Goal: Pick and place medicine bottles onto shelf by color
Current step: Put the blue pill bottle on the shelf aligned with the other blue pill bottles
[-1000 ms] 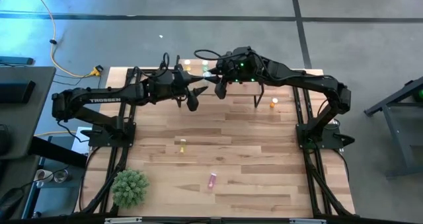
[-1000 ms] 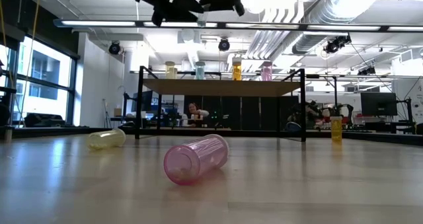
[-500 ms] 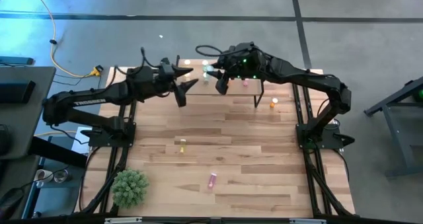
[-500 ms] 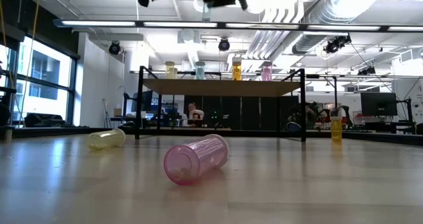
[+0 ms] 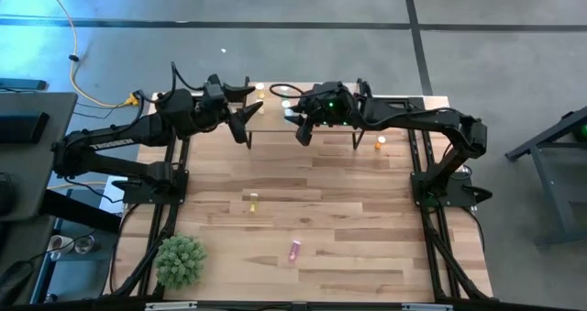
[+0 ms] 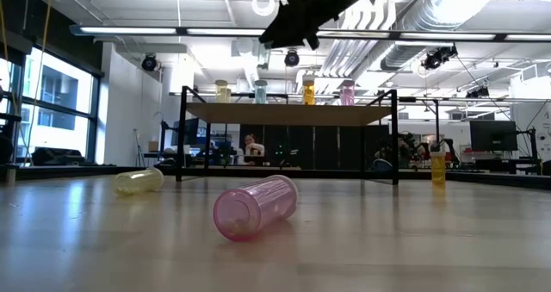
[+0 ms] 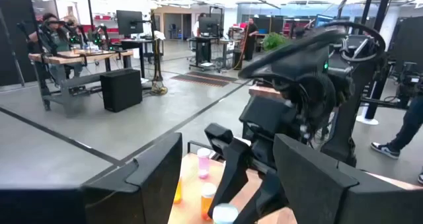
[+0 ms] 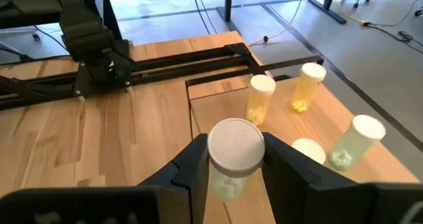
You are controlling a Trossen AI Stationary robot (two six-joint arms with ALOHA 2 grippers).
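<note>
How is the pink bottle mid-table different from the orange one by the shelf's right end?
The pink translucent plastic bottle lies on its side; the orange white-capped plastic bottle stands upright. The pink one sits out on the open wooden plank tabletop, while the orange one is close beside the right legs of the low light-wood shelf. Both are small cylinders resting on the tabletop, not on the shelf.

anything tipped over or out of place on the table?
Yes. A pink bottle and a yellow bottle lie on their sides on the tabletop, off the shelf. An orange bottle stands upright on the table beside the shelf. Nothing looks spilled or damaged.
</note>
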